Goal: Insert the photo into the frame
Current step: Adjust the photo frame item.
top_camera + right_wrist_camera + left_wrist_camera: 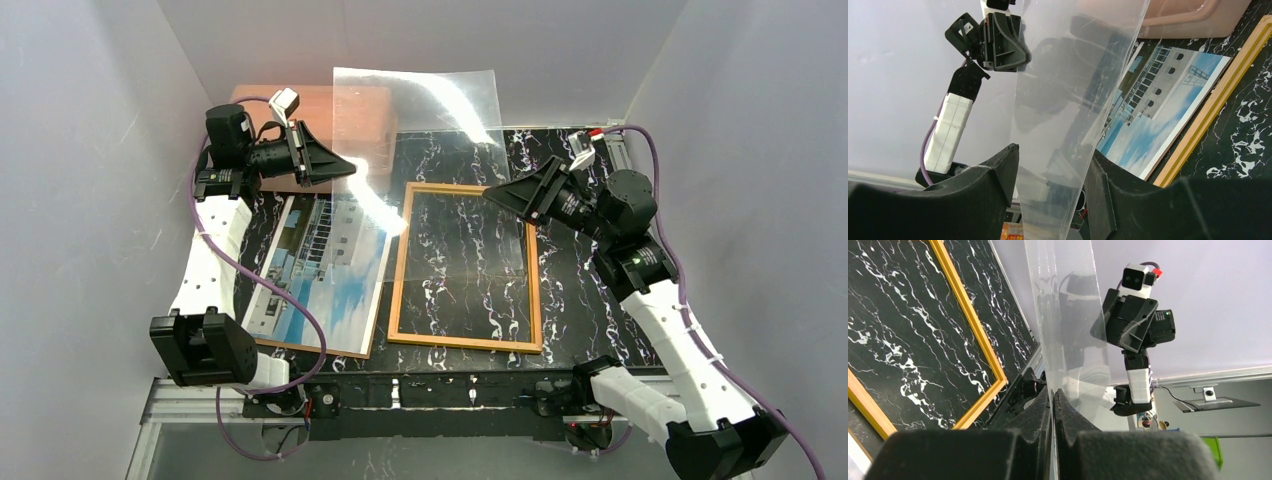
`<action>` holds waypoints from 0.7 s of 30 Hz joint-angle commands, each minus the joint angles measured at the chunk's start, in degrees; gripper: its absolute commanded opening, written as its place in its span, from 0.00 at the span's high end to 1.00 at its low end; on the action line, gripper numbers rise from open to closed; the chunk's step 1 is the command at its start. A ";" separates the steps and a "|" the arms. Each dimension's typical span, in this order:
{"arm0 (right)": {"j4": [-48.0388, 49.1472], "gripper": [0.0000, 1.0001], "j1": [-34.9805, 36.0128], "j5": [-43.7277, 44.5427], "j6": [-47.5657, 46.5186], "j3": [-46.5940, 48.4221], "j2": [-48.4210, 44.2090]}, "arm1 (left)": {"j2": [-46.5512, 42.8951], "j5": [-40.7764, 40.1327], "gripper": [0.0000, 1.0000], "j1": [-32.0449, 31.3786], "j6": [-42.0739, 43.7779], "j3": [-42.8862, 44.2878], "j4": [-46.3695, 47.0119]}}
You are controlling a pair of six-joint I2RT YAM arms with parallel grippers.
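Observation:
The frame [402, 260] lies flat on the black marble table, back side up and empty; it also shows in the left wrist view [973, 325] and the right wrist view [1218, 100]. The photo [320, 275] lies face up to its left, on a brown backing board, and shows in the right wrist view [1158, 100]. My left gripper [345, 168] is shut on the left edge of a clear plastic sheet [420, 110], held upright above the table's back [1053, 395]. My right gripper [492, 197] is open, its fingers on either side of the sheet's [1068, 90] right edge.
A pink plastic box [320, 110] stands at the back left, behind the left gripper. The brown backing board [300, 348] sticks out under the photo's near edge. White walls close in on both sides and the back.

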 commanded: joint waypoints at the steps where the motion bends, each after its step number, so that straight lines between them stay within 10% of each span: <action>1: 5.50 0.41 0.04 -1.90 -1.03 0.16 1.46 | -1.45 5.52 1.00 -0.30 3.67 3.06 -3.58; 10: 7.57 0.39 0.04 -4.79 -2.26 -0.12 4.46 | -0.84 13.32 1.00 -0.39 3.53 3.73 -3.33; 21: 7.88 0.65 -0.61 -7.48 -2.67 3.10 6.33 | -1.35 11.08 1.00 -0.40 8.26 2.14 -8.77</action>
